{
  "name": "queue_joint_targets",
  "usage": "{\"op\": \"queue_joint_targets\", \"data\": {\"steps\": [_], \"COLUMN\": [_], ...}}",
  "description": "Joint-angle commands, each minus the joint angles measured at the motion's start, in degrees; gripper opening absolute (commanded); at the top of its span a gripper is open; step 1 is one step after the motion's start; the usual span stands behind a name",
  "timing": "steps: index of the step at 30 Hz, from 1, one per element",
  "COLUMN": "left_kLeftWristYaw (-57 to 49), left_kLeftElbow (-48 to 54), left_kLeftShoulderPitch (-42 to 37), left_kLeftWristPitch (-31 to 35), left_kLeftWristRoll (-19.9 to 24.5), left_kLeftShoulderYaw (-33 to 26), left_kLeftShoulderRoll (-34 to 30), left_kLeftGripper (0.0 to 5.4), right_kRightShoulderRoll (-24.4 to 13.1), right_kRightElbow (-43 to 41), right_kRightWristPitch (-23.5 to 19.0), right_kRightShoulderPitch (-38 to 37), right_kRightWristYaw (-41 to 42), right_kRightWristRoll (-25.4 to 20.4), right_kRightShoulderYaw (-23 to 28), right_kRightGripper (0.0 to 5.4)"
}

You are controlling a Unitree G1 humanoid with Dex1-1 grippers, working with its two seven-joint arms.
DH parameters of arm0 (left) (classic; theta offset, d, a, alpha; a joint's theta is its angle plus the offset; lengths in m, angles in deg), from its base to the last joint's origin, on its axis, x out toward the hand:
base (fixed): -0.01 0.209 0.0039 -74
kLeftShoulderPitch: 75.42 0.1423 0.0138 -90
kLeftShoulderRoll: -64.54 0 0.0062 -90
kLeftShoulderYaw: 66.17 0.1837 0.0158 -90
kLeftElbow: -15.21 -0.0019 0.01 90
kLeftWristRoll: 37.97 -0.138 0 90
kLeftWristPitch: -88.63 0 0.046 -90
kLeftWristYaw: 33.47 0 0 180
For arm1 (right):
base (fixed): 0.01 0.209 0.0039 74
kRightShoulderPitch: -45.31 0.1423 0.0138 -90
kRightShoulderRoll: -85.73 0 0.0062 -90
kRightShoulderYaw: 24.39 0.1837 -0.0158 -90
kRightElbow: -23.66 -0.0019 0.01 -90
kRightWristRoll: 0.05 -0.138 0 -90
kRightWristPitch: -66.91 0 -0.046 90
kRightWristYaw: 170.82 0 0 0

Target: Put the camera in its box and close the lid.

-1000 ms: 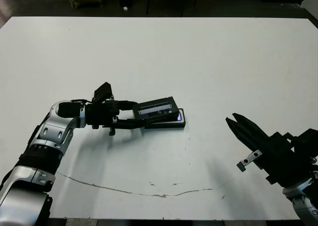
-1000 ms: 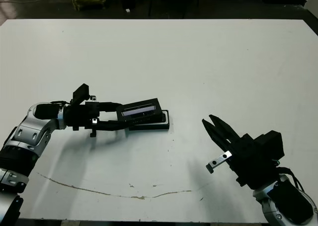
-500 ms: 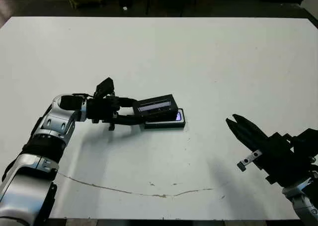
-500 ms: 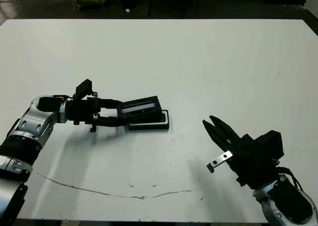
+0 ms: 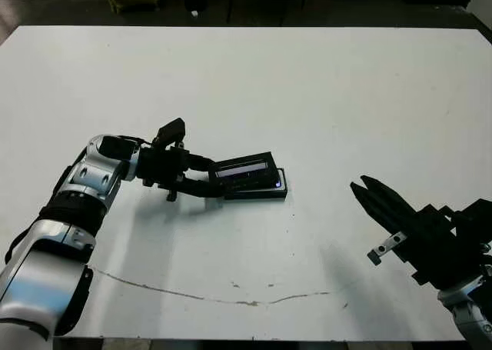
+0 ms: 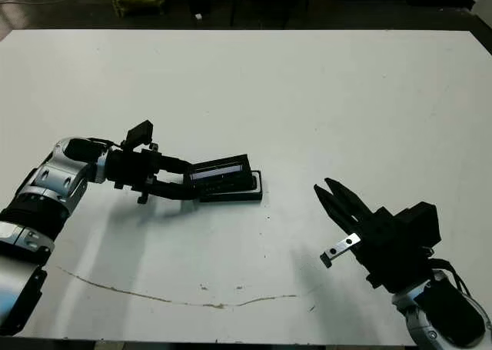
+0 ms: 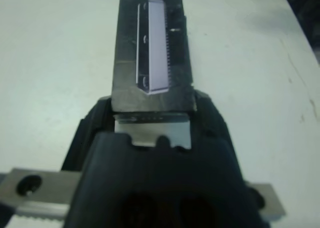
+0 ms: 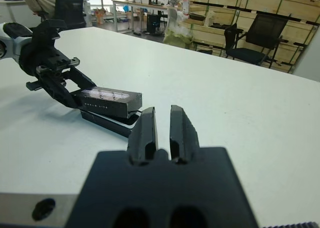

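White table [image 5: 323, 96], head camera looking down.

Left gripper [image 5: 201, 177] reaches in from 9 o'clock toward table centre, fingers clamped on the near short end of the lid [image 5: 244, 171]. Lid is flat black with a shiny strip on top. It sits tilted, lying partly over the box [image 5: 265, 191], not seated flush; the right wrist view shows the lid raised above the box, overlapping it at an angle.

Box lies at about table centre, long axis running 9 to 3 o'clock. A small bluish-purple glow shows at its 3 o'clock end, just under the lid edge: the camera [image 5: 276, 185], inside the box, mostly hidden by the lid.

Left wrist view: lid fills the frame ahead of the fingers, pale strip running away along its length.

Right gripper [image 5: 367, 195] hovers low at 4 o'clock, well apart from the box, pointing toward 10 o'clock. Fingers nearly together, a narrow slit between them, nothing held.

Thin dark scratch line [image 5: 192, 295] crosses the table near the 6 o'clock edge.
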Motion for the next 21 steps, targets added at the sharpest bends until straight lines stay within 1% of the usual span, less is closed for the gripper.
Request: {"op": "queue_joint_targets", "data": {"steps": [1, 2, 6, 10, 12, 15, 21], "left_kLeftWristYaw": [1.34, 1.54, 1.61, 1.24, 0.72, -0.67, -4.21], "left_kLeftElbow": [-1.87, -1.86, -1.36, -1.71, -2.25, -3.14, -2.53], "left_kLeftShoulderPitch": [1.13, 1.12, 1.09, 0.89, 0.8, 0.5, 0.94], "left_kLeftWristPitch": [-0.32, -0.42, -1.22, -2.26, -3.16, -4.16, -6.11], "left_kLeftWristRoll": [-1.96, -2.02, -2.5, -3.09, -3.53, -4.98, -7.41], "left_kLeftShoulderYaw": [1.27, 1.36, 1.62, 1.53, 1.49, 1.84, 2.65], "left_kLeftShoulderRoll": [0.59, 0.69, 0.82, 1.06, 1.21, 1.39, 1.66], "left_kLeftGripper": [2.03, 2.03, 2.03, 2.03, 2.03, 2.03, 2.03], "right_kRightShoulderRoll": [-0.38, -0.03, -0.4, -0.16, -0.55, -0.7, -0.11], "right_kRightElbow": [-0.09, 0.23, -0.03, 0.38, -0.11, -0.58, 1.85], "right_kRightWristPitch": [-1.38, -1.28, -1.4, -0.97, -2.11, -2.57, -0.06], "right_kRightShoulderPitch": [-0.62, -0.6, -0.74, -0.8, -0.81, -0.9, -0.49], "right_kRightWristYaw": [0.06, 0.28, -0.36, 0.11, -0.33, -0.57, 1.47], "right_kRightWristRoll": [-0.75, -1.5, -0.68, -1.54, -1.55, -1.12, -1.68], "right_kRightShoulderYaw": [0.47, 0.54, 0.33, 0.5, 0.6, 0.72, 0.72], "right_kRightGripper": [0.0, 0.0, 0.0, 0.0, 0.0, 0.0, 0.0]}}
